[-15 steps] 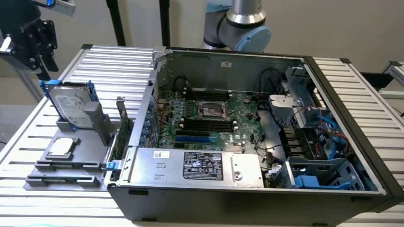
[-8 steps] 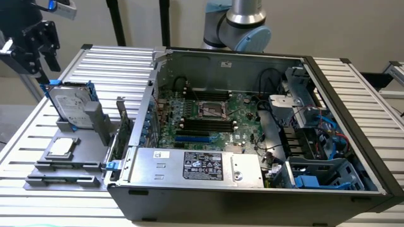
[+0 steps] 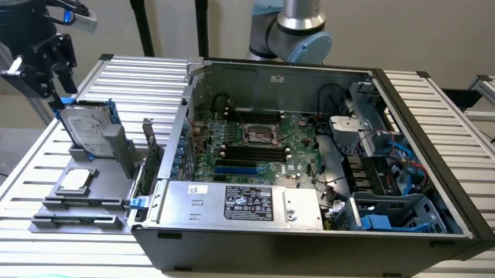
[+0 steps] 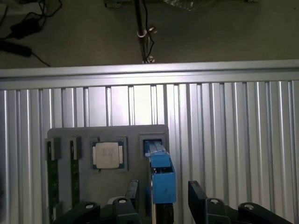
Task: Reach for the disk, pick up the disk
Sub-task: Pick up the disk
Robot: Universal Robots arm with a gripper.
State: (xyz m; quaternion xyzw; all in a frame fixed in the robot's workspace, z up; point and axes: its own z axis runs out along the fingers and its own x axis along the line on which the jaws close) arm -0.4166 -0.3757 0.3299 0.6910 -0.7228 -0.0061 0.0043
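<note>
The exterior view shows the disk (image 3: 83, 130) broadside, a silver drive with a white label in a blue caddy, standing on edge in a grey holder (image 3: 101, 168) on the slatted desk (image 3: 23, 174) at nine o'clock from the open computer case (image 3: 309, 145), with the gripper (image 3: 53, 81) close above it at eleven o'clock; a small silver chip (image 3: 75, 180) lies flat in the holder at six o'clock from the disk. The wrist view looks down on the disk (image 4: 161, 175) edge-on, a narrow blue strip; there the jaws stand spread, one black finger (image 4: 196, 196) on each side of the caddy, not touching it.
</note>
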